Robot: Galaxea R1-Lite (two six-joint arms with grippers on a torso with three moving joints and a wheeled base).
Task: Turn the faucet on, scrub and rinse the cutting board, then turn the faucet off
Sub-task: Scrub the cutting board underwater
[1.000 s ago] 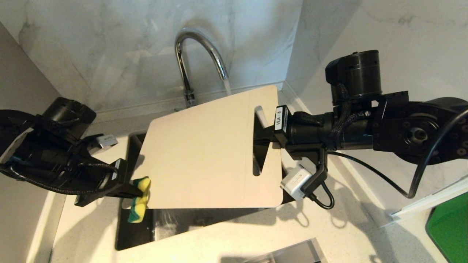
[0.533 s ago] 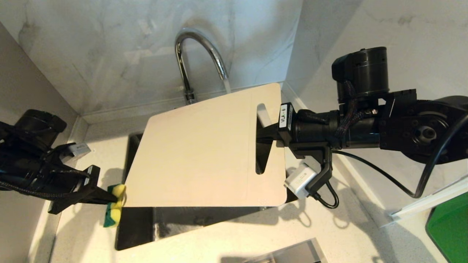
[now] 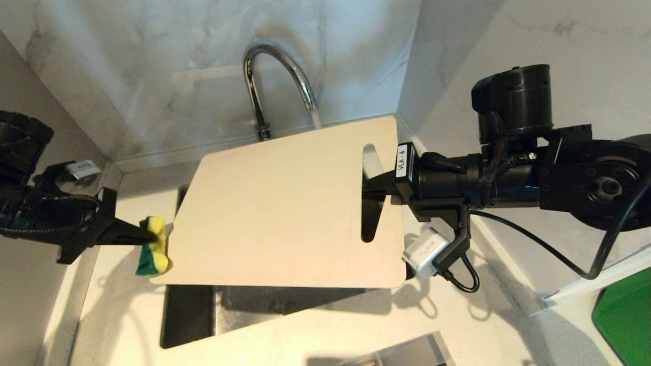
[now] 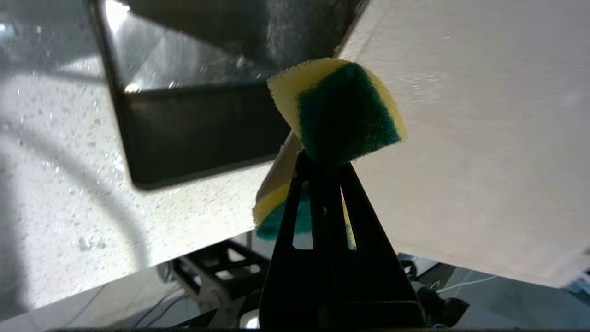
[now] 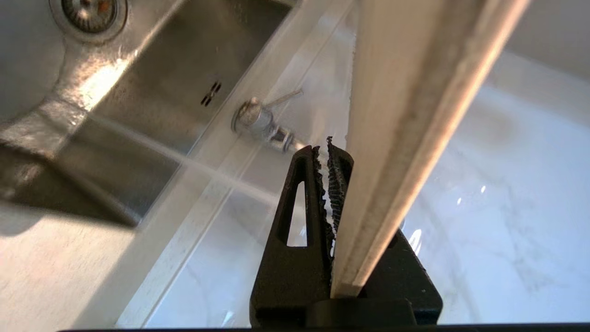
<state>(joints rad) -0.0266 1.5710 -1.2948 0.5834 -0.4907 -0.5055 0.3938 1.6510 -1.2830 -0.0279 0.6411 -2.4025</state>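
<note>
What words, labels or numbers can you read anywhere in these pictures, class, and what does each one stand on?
"VLA-6": on a white sticker on the right gripper's wrist mount, beside the cutting board's slot handle.
A small white tag on the left arm: print too small to read.
No other text shows in either wrist view.

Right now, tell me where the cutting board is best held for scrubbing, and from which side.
Grip the cutting board by the strip beside its slot handle, coming from the robot's right, as the right gripper does. That leaves the broad face free for the sponge in the left gripper.
</note>
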